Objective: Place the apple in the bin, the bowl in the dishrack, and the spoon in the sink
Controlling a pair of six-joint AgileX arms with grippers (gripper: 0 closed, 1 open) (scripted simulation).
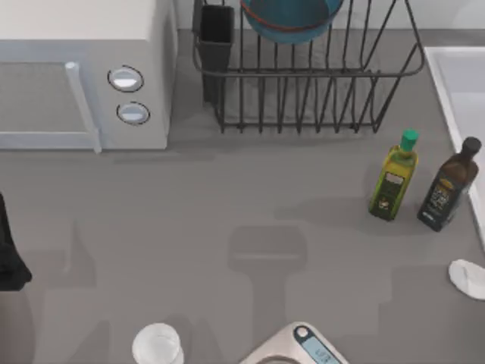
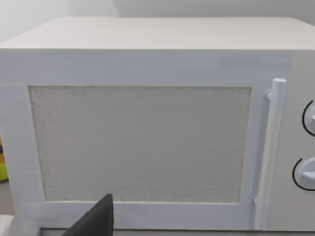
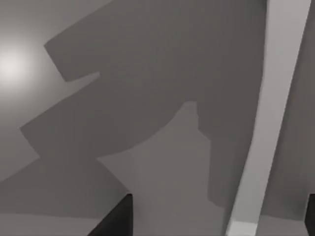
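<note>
Bowl [image 1: 292, 19] already sits in the dishrack [image 1: 303, 83]; spoon [image 1: 468, 277] lies on the worktop [image 1: 227, 197] beside the sink [image 1: 462, 91], right at the edge. Right end effector [image 3: 219, 216] looks spread. A sloppy grab could knock it off.

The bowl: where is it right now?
In the top view, the bowl sits inside the dishrack at the table's back edge, right of the microwave.

Pretty clearly a kitchen: grey worktop [image 1: 227, 197] with a microwave [image 1: 83, 76], dishrack [image 1: 303, 91] right beside it, oil bottles [image 1: 394, 178] nearby.
</note>
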